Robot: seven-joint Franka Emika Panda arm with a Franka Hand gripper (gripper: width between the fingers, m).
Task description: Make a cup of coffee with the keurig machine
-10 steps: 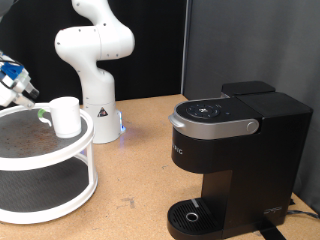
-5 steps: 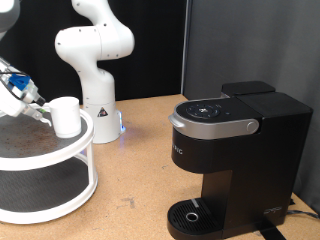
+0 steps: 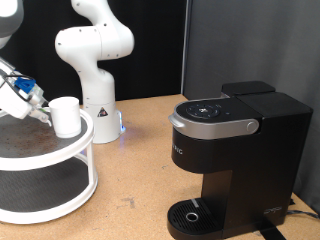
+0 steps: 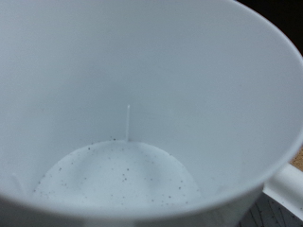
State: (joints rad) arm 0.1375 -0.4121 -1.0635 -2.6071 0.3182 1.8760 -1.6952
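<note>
The white cup (image 3: 66, 116) stands on the top shelf of a white two-tier round rack (image 3: 84, 143) at the exterior view's left. My gripper (image 3: 43, 111) reaches in from the left edge, with its tip right at the cup's left side. In the wrist view the cup's empty white inside (image 4: 142, 104) fills the frame and its handle (image 4: 286, 185) shows at one corner; no fingers show there. The keurig machine (image 3: 235, 150) stands at the exterior view's right with its lid closed, and nothing stands on its round drip base (image 3: 192, 214).
The white robot arm base (image 3: 95, 60) stands behind the rack, with a blue light at its foot. The brown table (image 3: 135, 170) lies between the rack and the machine. A dark wall panel stands behind the machine.
My gripper has come down and moved right, from above the rack's left rim to the cup's left side. The cup and the machine have not moved.
</note>
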